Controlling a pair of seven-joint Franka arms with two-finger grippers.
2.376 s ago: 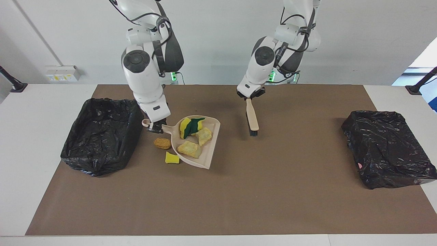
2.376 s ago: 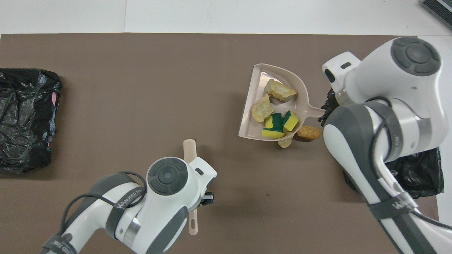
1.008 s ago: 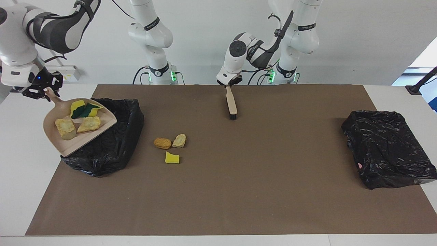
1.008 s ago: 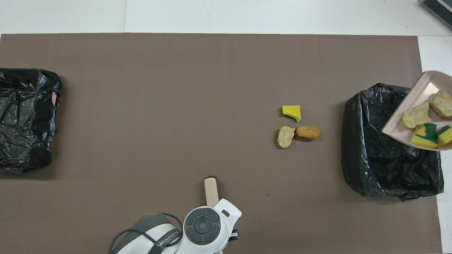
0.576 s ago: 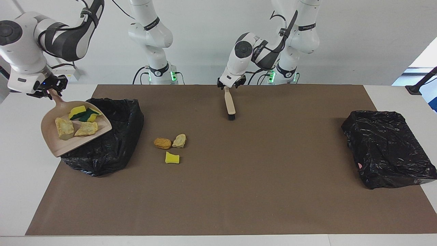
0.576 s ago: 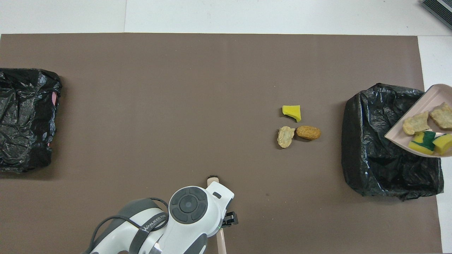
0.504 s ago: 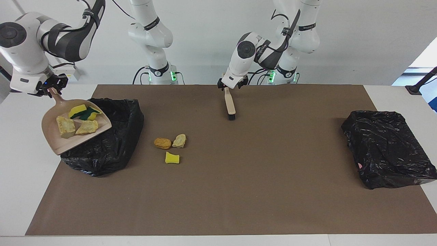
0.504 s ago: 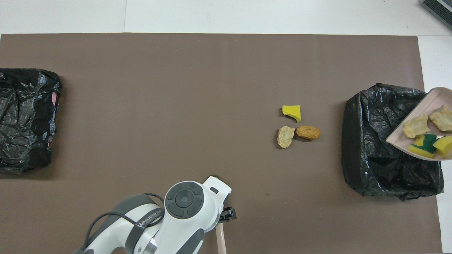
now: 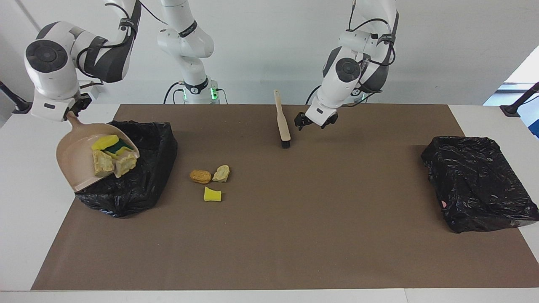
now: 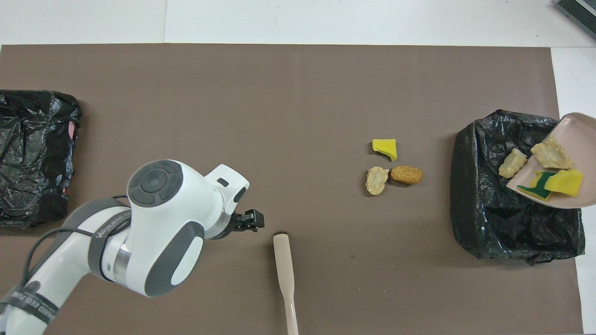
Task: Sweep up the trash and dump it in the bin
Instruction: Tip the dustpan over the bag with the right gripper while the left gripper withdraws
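My right gripper (image 9: pixel 68 112) is shut on the handle of the beige dustpan (image 9: pixel 76 162), which tilts with its lip over the black-lined bin (image 9: pixel 139 185). Yellow-green sponge pieces (image 9: pixel 107 143) and two beige lumps (image 9: pixel 103 163) lie at the pan's lip; one lump (image 10: pixel 511 163) hangs over the bin (image 10: pixel 507 218). On the mat beside the bin lie three pieces of trash: an orange lump (image 9: pixel 200 176), a beige lump (image 9: pixel 221 173) and a yellow sponge piece (image 9: pixel 212 194). My left gripper (image 9: pixel 313 123) is open, just beside the brush (image 9: pixel 282 122), which nothing holds.
A second black bin (image 9: pixel 478 181) sits at the left arm's end of the brown mat (image 9: pixel 294 235). The brush (image 10: pixel 285 274) has its bristles on the mat near the robots, its handle pointing toward them.
My left gripper opened, let go of the brush and moved off toward the left arm's end. The right arm tipped the dustpan further; the scraps slid toward its lip.
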